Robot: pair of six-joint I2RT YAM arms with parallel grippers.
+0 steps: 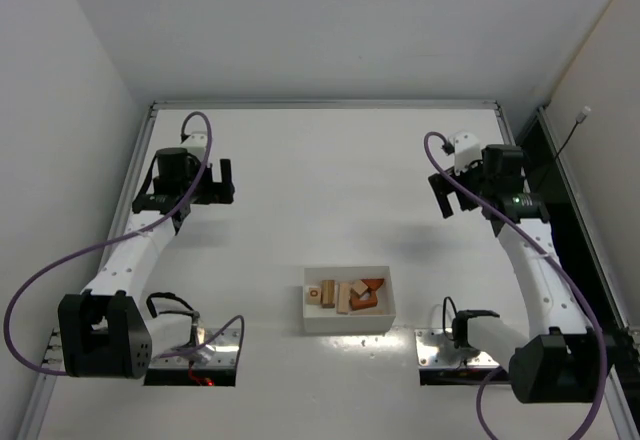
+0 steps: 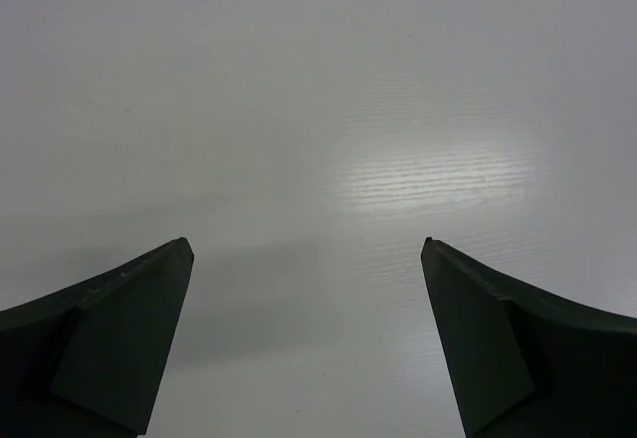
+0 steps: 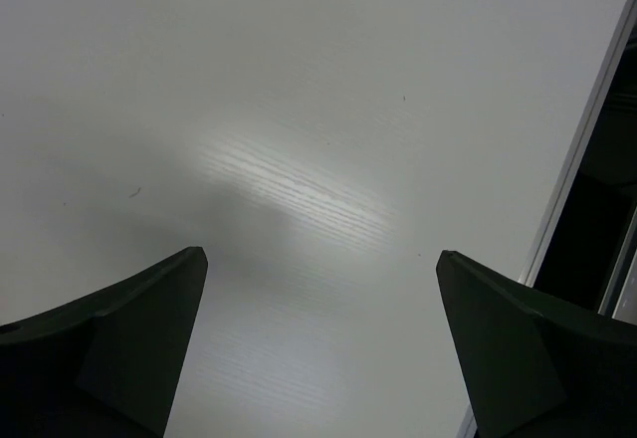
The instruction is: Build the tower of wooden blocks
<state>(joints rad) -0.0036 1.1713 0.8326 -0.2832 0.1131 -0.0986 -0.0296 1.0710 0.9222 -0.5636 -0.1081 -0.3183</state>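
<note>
Several small wooden blocks, pale tan and reddish-brown, lie loose inside a white bin at the table's near middle. No tower stands. My left gripper is open and empty over bare table at the far left; in its wrist view only white table shows between the fingers. My right gripper is open and empty over bare table at the far right; its wrist view shows white table and the table's metal edge. Both grippers are well away from the bin.
White walls close the table at the back and left. A metal rail and a dark gap run along the right side. Purple cables loop from each arm. The arm bases sit on plates at the near edge.
</note>
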